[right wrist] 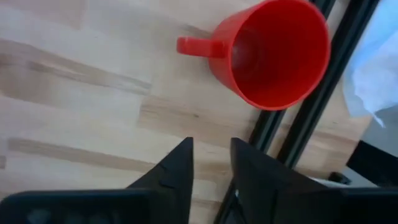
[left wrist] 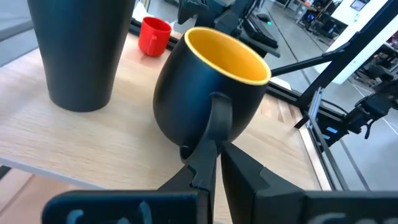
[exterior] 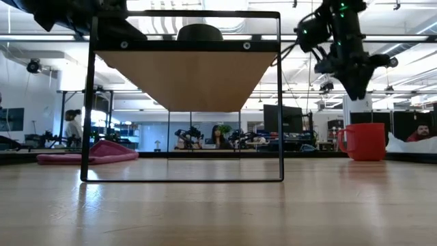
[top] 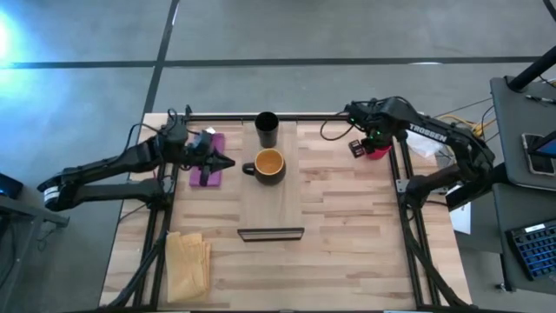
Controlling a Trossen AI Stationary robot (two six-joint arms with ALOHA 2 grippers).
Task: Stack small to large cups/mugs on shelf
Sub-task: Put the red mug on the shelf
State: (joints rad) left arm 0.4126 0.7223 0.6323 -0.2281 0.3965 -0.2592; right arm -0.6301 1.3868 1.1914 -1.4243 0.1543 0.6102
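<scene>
The dark mug with a yellow inside stands on the pale wooden shelf board. The tall black tumbler stands just behind it on the same board. My left gripper reaches in from the table's left and is shut at the mug's handle. The red mug stands upright on the tabletop at the far right, its handle pointing left. My right gripper hovers above it, open and empty. In the low view the shelf shows from below, raised on its dark wire frame. My left gripper is just beside the dark mug's handle, not holding it. The fingers come level from the table's left. The mug stands upright with its base on the shelf board.
A pink cloth lies under my left gripper beside the shelf. A folded yellow cloth lies at the near left. Dark frame rails run along both table sides. People sit in the room behind.
</scene>
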